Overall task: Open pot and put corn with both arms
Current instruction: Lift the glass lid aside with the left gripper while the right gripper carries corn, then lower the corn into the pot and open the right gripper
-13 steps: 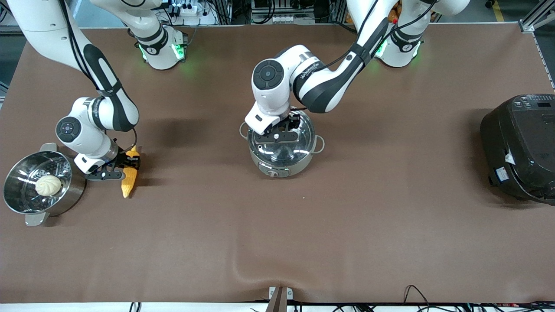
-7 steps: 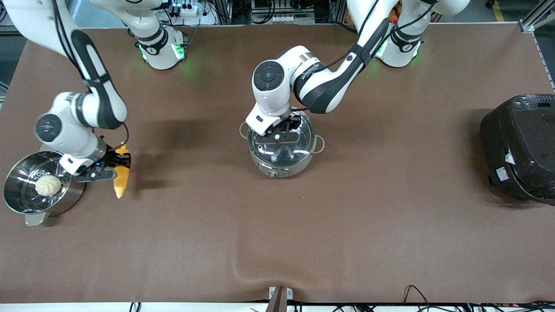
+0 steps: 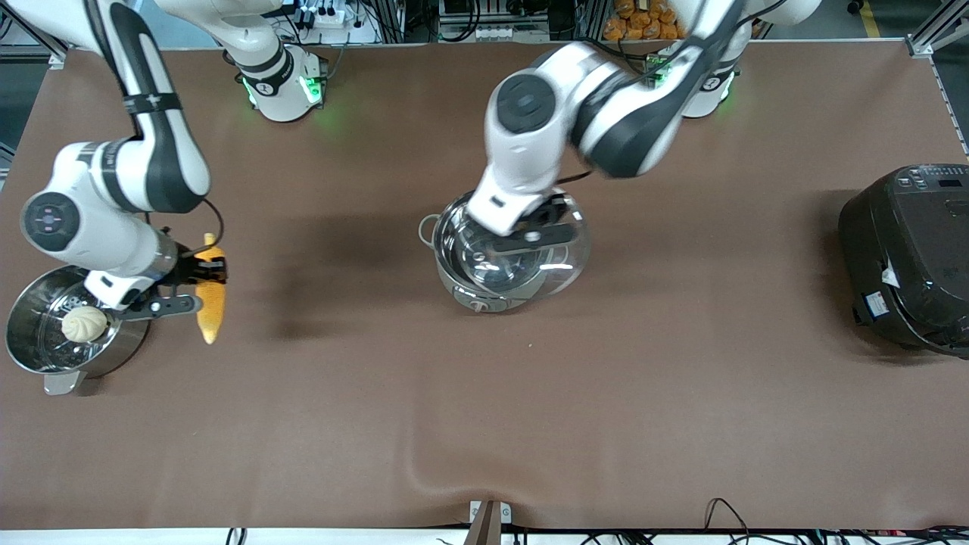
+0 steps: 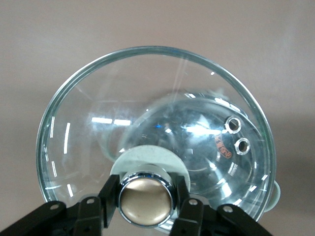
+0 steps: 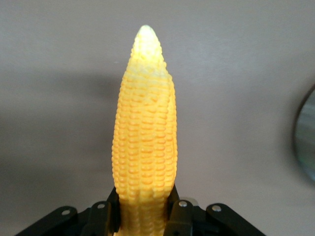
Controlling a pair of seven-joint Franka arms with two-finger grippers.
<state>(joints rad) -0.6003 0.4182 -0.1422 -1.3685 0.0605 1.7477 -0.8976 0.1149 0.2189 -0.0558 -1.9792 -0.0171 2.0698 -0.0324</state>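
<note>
The round grey pot [image 3: 484,291] stands mid-table. My left gripper [image 3: 536,227] is shut on the brass-coloured knob [image 4: 145,198] of the glass lid [image 3: 522,253] and holds the lid lifted and shifted off the pot toward the left arm's end. In the left wrist view the lid [image 4: 147,113] hangs over the brown cloth. My right gripper [image 3: 198,274] is shut on the thick end of the yellow-orange corn [image 3: 210,303] and holds it in the air over the table beside the steamer pot. In the right wrist view the corn [image 5: 144,137] points away from the fingers.
A steel perforated steamer pot [image 3: 45,356] with a white bun [image 3: 83,324] stands at the right arm's end. A large black cooker [image 3: 908,257] stands at the left arm's end. A ridge in the brown cloth [image 3: 424,462] lies near the front edge.
My left gripper has lifted the lid off the pot and moved it toward the left arm's end. My right gripper has raised the corn off the table.
</note>
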